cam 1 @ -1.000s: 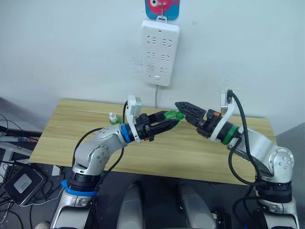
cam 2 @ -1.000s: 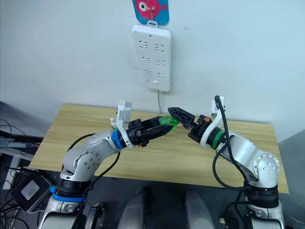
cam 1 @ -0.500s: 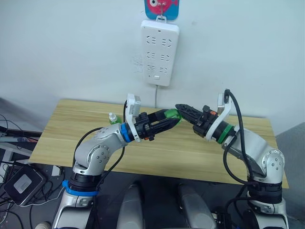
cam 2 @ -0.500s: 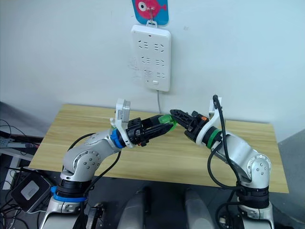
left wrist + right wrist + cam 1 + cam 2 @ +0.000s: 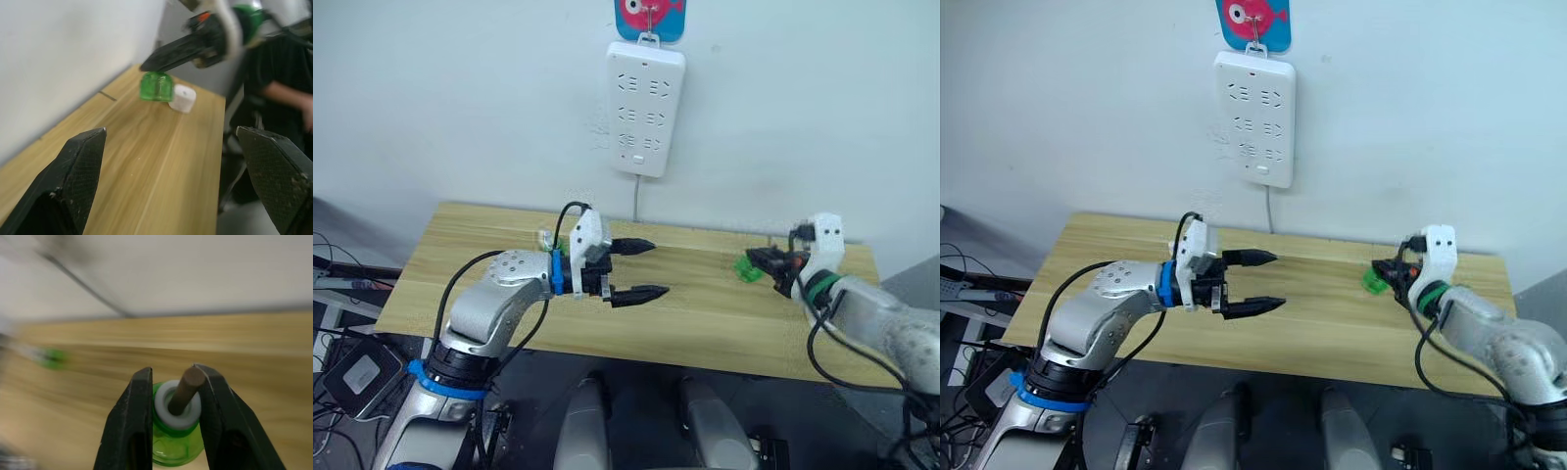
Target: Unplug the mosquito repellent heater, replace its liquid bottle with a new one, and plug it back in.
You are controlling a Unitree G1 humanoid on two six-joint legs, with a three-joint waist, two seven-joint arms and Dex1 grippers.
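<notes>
Wooden table (image 5: 705, 313), right gripper (image 5: 172, 396) clamping green bottle (image 5: 177, 443)

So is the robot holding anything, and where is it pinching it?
The right gripper pinches the green liquid bottle by its white neck, beside the brown wick. The left gripper is open, holding nothing.

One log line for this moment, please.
left gripper open, empty | right gripper shut on green bottle near table right end | power strip sockets empty

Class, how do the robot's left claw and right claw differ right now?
The left claw is open and empty; the right claw is shut on a green bottle. The left claw hangs over the middle of the table, the right claw near its right end. Both have two black fingers.
</notes>
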